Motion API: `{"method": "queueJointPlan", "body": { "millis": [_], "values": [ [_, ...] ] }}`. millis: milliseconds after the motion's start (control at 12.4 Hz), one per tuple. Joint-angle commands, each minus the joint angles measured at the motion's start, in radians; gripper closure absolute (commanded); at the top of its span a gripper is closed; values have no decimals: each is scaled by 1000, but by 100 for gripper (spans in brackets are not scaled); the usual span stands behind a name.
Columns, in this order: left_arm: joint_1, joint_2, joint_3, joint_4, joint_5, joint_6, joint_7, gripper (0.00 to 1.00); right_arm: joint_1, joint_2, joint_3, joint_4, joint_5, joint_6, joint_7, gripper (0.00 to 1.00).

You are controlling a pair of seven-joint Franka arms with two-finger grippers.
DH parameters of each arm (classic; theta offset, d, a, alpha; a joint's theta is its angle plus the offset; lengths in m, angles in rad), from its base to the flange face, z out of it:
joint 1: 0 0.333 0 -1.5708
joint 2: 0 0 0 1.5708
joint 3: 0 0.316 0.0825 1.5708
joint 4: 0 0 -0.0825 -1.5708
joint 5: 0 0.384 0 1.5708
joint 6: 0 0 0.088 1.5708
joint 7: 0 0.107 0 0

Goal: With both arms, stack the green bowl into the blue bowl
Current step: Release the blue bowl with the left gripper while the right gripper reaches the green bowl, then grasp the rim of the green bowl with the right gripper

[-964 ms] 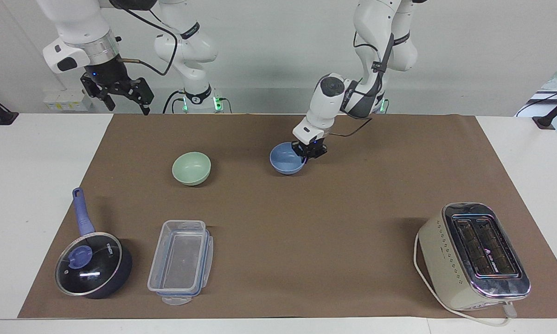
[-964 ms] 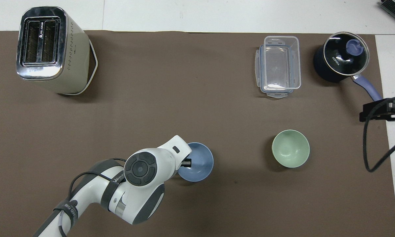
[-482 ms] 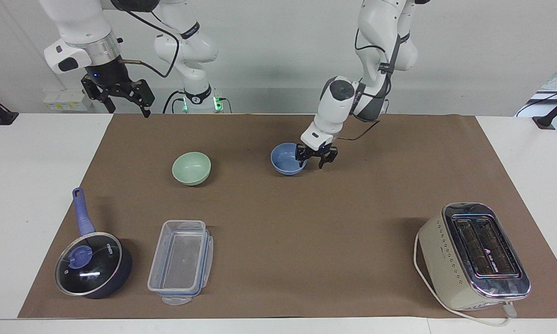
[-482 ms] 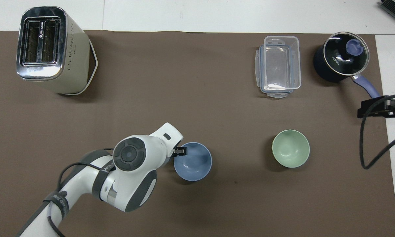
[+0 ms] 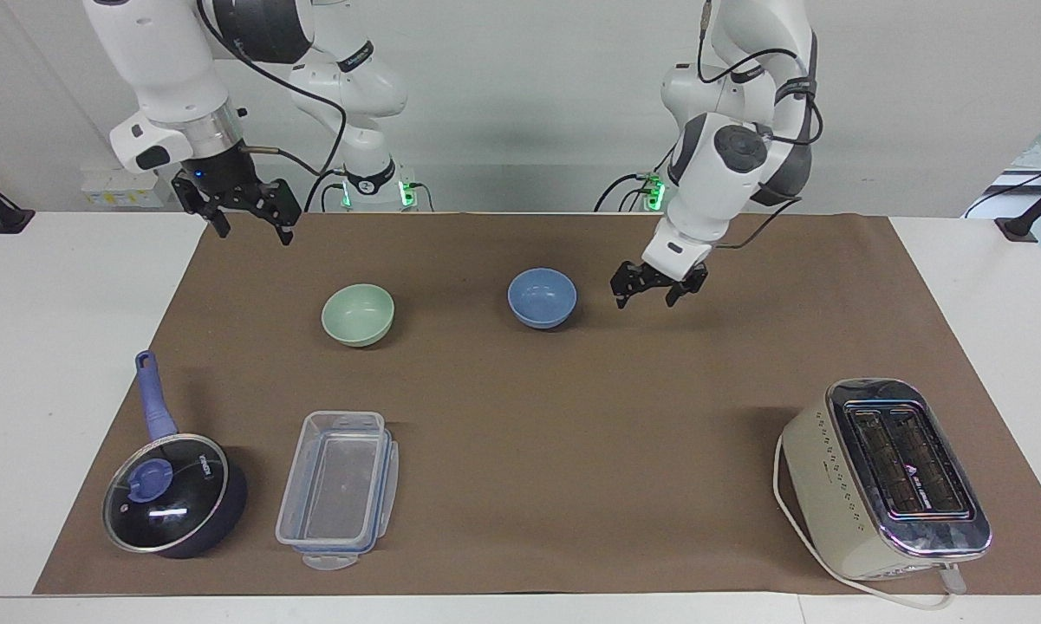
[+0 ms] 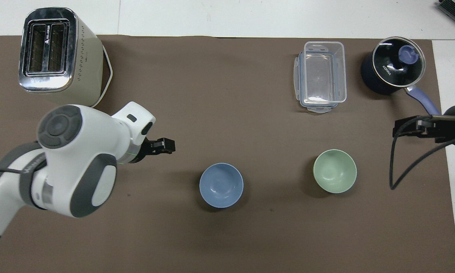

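The green bowl (image 5: pixel 358 314) stands upright and empty on the brown mat; it also shows in the overhead view (image 6: pixel 334 171). The blue bowl (image 5: pixel 542 297) stands upright beside it, toward the left arm's end, a bowl's width or more apart (image 6: pixel 221 185). My left gripper (image 5: pixel 656 293) is open and empty, raised over bare mat beside the blue bowl, clear of its rim (image 6: pixel 163 145). My right gripper (image 5: pixel 247 217) (image 6: pixel 403 129) is open and empty, up in the air over the mat's edge at the right arm's end, apart from the green bowl.
A cream toaster (image 5: pixel 884 477) stands far from the robots at the left arm's end. A clear plastic container (image 5: pixel 338 490) and a dark blue lidded saucepan (image 5: pixel 173 494) stand far from the robots at the right arm's end.
My left gripper let go of the blue bowl's rim, rose and drew away toward the left arm's end. The blue bowl stays on the mat. My right gripper came slightly lower and inward.
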Motion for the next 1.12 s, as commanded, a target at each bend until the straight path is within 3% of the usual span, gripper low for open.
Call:
{"method": "queueJointPlan", "body": {
  "millis": [0,402,643,884,1045],
  "values": [
    [108,-22,-11,66,17,-113,116,0,-3,-39,0,-177,0,163,-23,0],
    [215,-8,-11,250,157,-288,252,0,-14,36,0,-404,0,514,-29,0],
    [260,-27,-8,305,203,-349,276,0,-15,85,2,-442,0,561,-35,0],
    [265,-14,-8,459,233,-520,347,0,-15,70,2,-538,0,598,-125,0],
    [277,-13,-8,477,238,-557,350,0,-15,69,2,-558,18,598,-157,0]
  ]
}}
